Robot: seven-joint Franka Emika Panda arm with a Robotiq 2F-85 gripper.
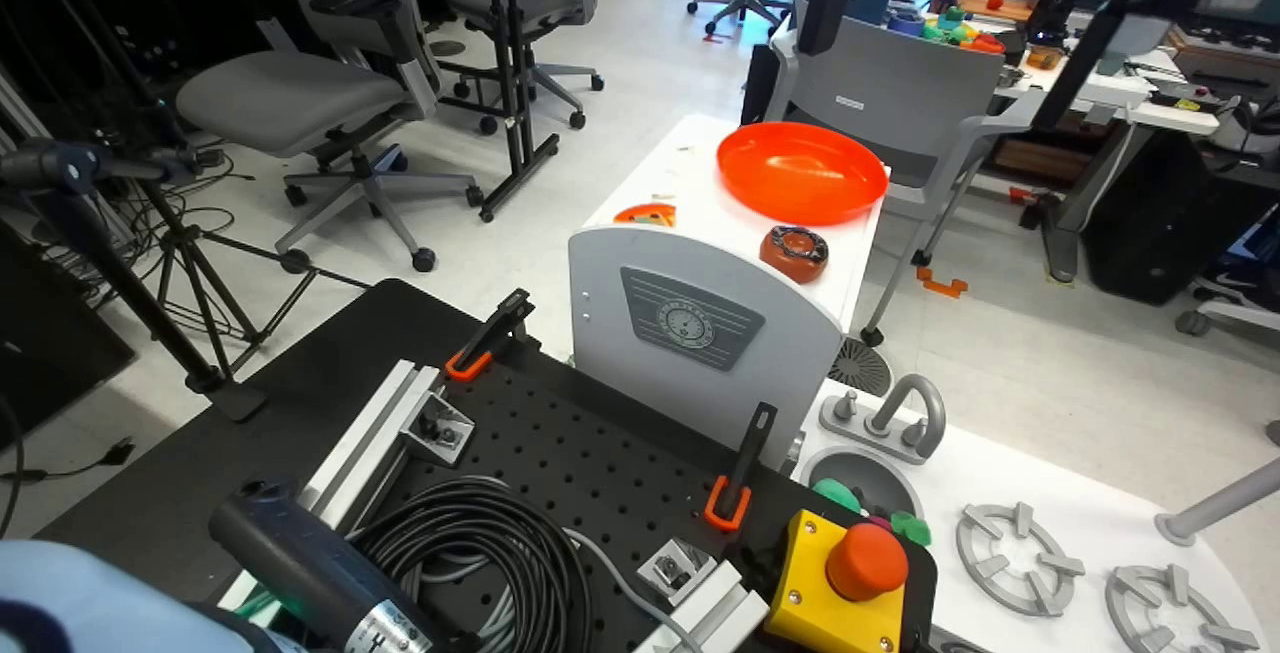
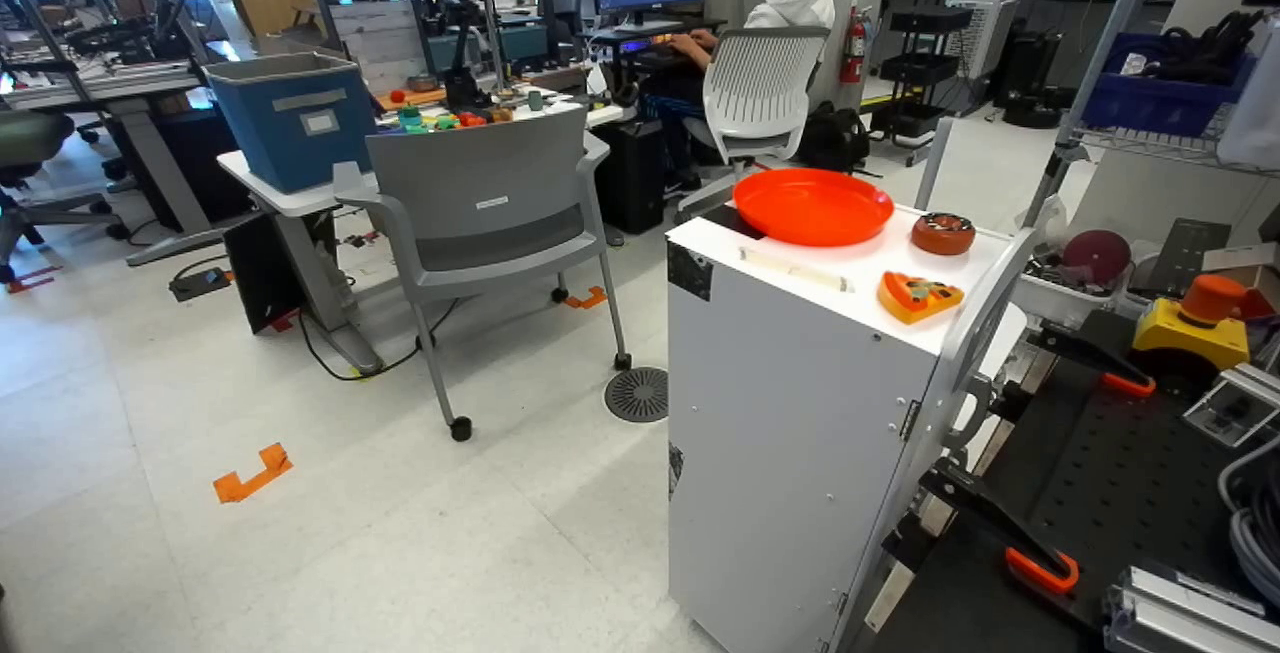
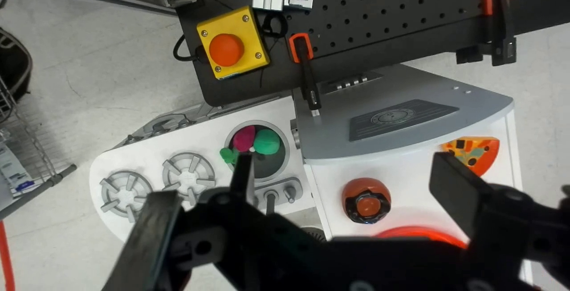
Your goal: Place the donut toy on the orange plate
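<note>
The donut toy is round and reddish brown with dark icing. It rests on a white cabinet top beside the orange plate, apart from it. Both also show in an exterior view, the donut to the right of the plate. In the wrist view my gripper is open and empty, high above the top. The donut shows between its fingers, and only the plate's rim shows past the gripper body. In an exterior view the spread dark fingers of my gripper hang at the upper right.
A toy pizza slice lies near the donut. A curved grey panel stands upright along the cabinet's near edge. A toy sink with soft toys and a faucet adjoin it. A grey chair stands behind.
</note>
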